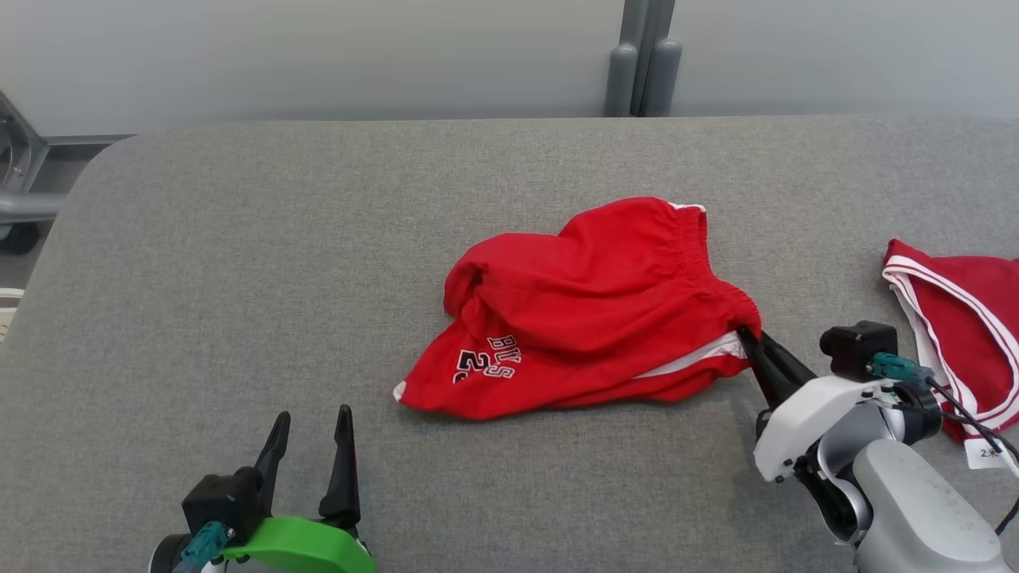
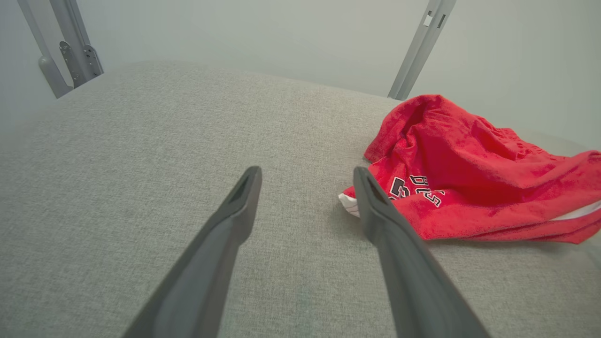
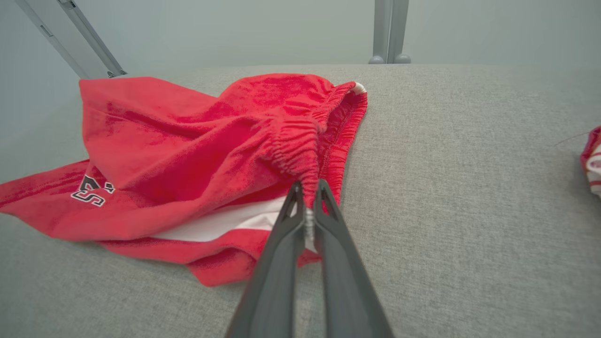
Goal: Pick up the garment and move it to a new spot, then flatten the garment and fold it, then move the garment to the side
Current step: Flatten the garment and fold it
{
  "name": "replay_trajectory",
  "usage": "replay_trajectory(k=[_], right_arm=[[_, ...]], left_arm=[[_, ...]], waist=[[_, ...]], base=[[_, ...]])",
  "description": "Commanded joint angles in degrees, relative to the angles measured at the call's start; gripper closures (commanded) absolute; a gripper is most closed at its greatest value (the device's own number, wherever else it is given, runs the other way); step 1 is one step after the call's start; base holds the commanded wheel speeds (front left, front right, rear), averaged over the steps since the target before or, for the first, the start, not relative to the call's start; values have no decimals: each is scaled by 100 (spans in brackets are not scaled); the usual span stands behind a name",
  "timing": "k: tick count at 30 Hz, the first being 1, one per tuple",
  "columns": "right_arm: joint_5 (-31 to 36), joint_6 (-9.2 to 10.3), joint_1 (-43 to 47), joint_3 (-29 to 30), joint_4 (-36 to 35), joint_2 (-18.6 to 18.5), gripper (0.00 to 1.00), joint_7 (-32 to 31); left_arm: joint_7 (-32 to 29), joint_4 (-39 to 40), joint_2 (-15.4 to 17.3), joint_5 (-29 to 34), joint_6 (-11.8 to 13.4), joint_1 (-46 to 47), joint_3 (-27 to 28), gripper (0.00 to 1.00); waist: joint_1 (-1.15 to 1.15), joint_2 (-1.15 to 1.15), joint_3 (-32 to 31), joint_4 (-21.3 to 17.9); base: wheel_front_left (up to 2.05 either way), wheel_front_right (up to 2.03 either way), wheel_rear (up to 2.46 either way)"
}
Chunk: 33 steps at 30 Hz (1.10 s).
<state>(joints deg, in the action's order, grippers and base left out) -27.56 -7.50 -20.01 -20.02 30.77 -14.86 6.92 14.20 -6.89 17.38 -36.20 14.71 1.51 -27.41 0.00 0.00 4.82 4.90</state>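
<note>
i have the red shorts [image 1: 589, 306] crumpled mid-table [image 1: 239, 239]. my right gripper [image 3: 306, 190] is pinched on the elastic waistband corner; my left gripper [image 1: 310, 434] waits wide, apart. cloth looks light, limp, likely to drape. waistband judged the firmest hold.

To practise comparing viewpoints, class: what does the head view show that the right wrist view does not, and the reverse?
Head view adds: the left claw, open, apart from the red shorts. Right wrist view adds: a close look at the gathered waistband bunched between the fingers, with a white stripe beneath. Shared: the right claw shut on the shorts' edge, the grey table, and a second red garment to the right.
</note>
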Motion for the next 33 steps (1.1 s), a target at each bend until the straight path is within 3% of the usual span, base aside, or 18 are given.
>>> replay_trajectory(k=[1, 13, 27, 33], right_arm=[[35, 2, 102, 82, -57, -39, 100, -22], [387, 2, 525, 833, -408, 25, 100, -273], [603, 2, 519, 1066, -475, 157, 100, -375], [595, 2, 496, 1072, -495, 169, 100, -393]], left_arm=[[24, -28, 1, -19, -18, 86, 0, 0], [41, -170, -81, 45, -141, 197, -114, 0], [-405, -1458, -18, 865, -731, 944, -1244, 0], [-329, -1958, -134, 1128, -964, 1321, -1542, 0]], waist=[[0, 0, 4, -17], [0, 0, 51, -74], [0, 0, 83, -137], [0, 0, 109, -165]], base=[[0, 0, 0], [0, 0, 0], [0, 0, 0], [0, 0, 0]])
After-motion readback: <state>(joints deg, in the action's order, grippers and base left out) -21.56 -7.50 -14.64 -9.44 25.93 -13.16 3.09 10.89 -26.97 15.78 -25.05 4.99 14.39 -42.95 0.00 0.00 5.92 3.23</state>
